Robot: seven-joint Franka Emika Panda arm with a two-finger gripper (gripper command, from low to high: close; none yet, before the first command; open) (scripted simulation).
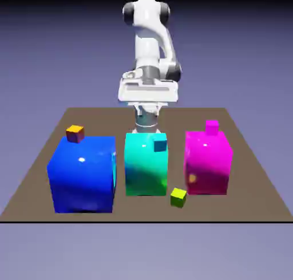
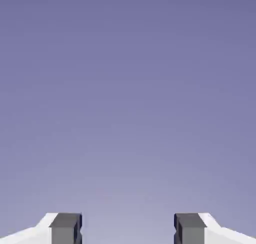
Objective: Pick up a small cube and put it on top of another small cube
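Observation:
Several small cubes show in the exterior view. A yellow-green one [image 1: 178,197] lies on the table in front, between the teal and magenta blocks. An orange one [image 1: 75,133] sits on the big blue block's far left corner. A dark teal one [image 1: 160,145] rests on the teal block, and a small magenta one [image 1: 212,127] on the magenta block. My gripper [image 1: 147,93] hangs high behind the teal block, well away from every cube. In the hand view its fingertips [image 2: 65,228] stand wide apart, and the gripper [image 2: 128,230] is open with only backdrop between them.
Three big blocks stand in a row across the table: blue [image 1: 82,178] at the exterior view's left, teal [image 1: 143,170] in the middle, magenta [image 1: 209,167] at the right. The brown table [image 1: 252,181] ends just in front of them.

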